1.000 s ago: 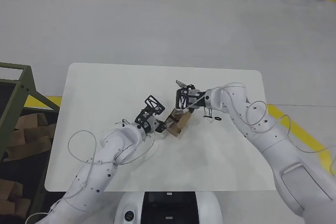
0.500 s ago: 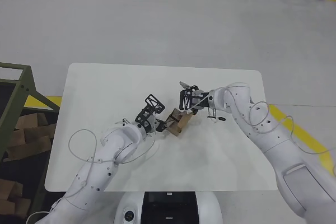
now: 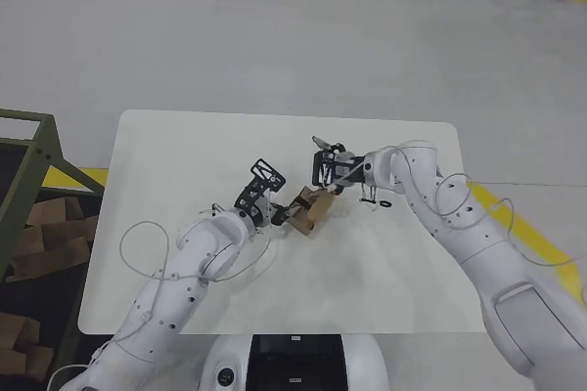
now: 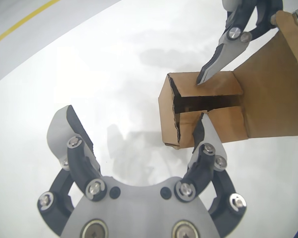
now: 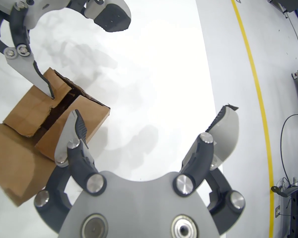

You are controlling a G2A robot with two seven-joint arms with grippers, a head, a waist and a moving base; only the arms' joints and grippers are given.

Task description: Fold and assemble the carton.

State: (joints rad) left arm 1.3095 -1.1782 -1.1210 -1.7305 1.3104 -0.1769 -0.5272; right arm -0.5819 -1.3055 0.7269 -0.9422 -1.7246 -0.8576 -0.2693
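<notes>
Carton: the carton (image 3: 308, 210) sits near the middle of the worktop (image 3: 176, 156), directly between my two end effectors, open end turned up towards my wrist cameras.

Left end effector: my left end effector (image 4: 136, 117) is spread wide and grips nothing. One fingertip (image 4: 204, 127) presses on the nearer inner flap; the other hangs over bare worktop.

Right end effector: my right end effector (image 5: 151, 115) is likewise spread and holds nothing. One fingertip (image 5: 77, 122) bears on the opposite inner flap, the other stands well off the cardboard.

Key relation: the two inner flaps are pushed down with a dark slot (image 4: 208, 101) between them. The slot's long axis runs across the line joining my two pressing fingertips, one tip on each side of it.

Big flap: the large flap (image 4: 270, 95) stands out from one end of the slot, unfolded, just beside my right wrist. I judge my right arm the nearer one to it.

Next move, as I judge it: that flap has to swing over the two inner flaps along the slot's axis while one tip keeps them down.

Inside the carton: the slot shows only darkness; I cannot tell whether anything is in there.

Rack: a green-framed rack (image 3: 20, 156) beside the worktop, on my left, holds brown cardboard pieces (image 3: 49, 244).
</notes>
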